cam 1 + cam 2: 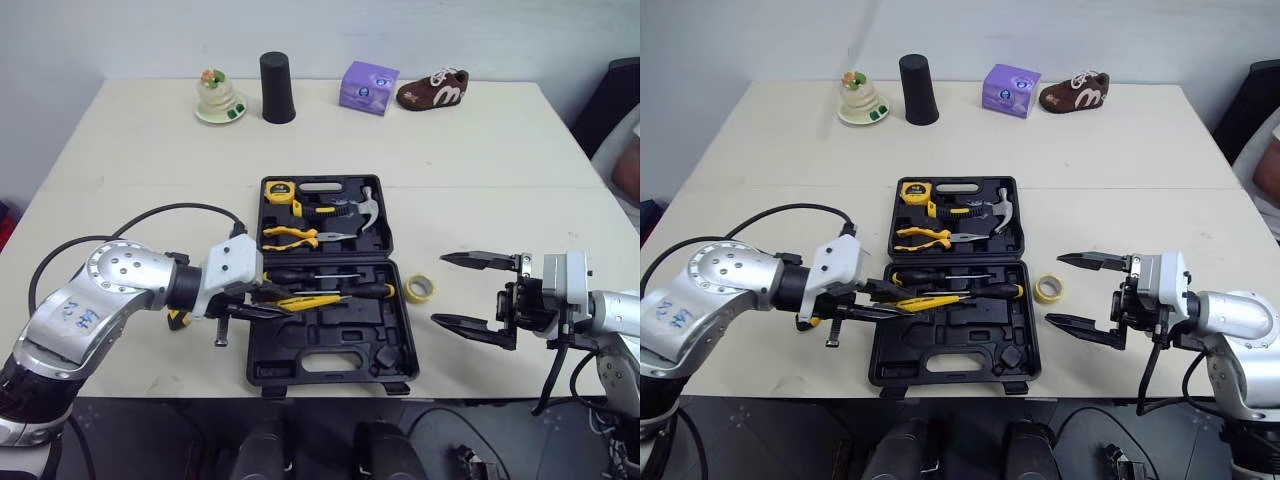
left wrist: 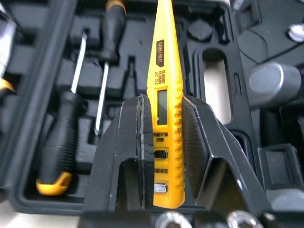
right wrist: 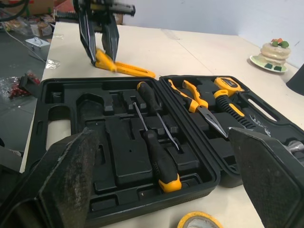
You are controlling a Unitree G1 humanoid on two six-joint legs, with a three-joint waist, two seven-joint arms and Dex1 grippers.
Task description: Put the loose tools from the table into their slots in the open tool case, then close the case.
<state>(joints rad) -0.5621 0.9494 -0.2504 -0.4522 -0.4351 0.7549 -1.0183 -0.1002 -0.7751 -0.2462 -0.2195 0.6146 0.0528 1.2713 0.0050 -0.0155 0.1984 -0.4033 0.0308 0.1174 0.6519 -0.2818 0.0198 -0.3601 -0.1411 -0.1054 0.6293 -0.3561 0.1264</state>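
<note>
1. Open tool case (image 1: 330, 352) lies mid-table (image 1: 130, 170), lid half at 12 o'clock, tray half at 6 o'clock.
2. Left gripper (image 1: 268, 299) comes in from the case's 9 o'clock side, and its black fingers (image 2: 127, 142) are clamped on a yellow tester pen (image 2: 166, 90).
3. The pen lies roughly level with its tip toward 3 o'clock, over the left part of the tray half, just at 6 o'clock of the screwdrivers. Cannot tell if it touches the tray.
4. Two screwdrivers (image 1: 335, 276) with black-and-yellow handles sit side by side in the tray half, along its 12 o'clock edge.
5. Lid half holds:
   - yellow tape measure (image 1: 278, 190) at its 10 o'clock corner;
   - hammer (image 1: 366, 206) at 2 o'clock;
   - yellow-handled pliers (image 1: 292, 238) along the 6 o'clock side.
6. Yellow tape roll (image 1: 419, 288) lies loose on the table, just beside the case at its 3 o'clock.
7. Right gripper (image 1: 440, 289) is at 3 o'clock of the roll, fingers spread wide apart, holding nothing, tips pointing toward 9 o'clock and close to the roll but apart from it.
8. Far edge, 12 o'clock of the case and well apart from it, running toward 3 o'clock: small dish (image 1: 219, 100), black cup (image 1: 278, 88), purple box (image 1: 368, 87), brown shoe (image 1: 432, 89).
9. Part of a person (image 1: 628, 165) is at the table's 3 o'clock side.
</note>
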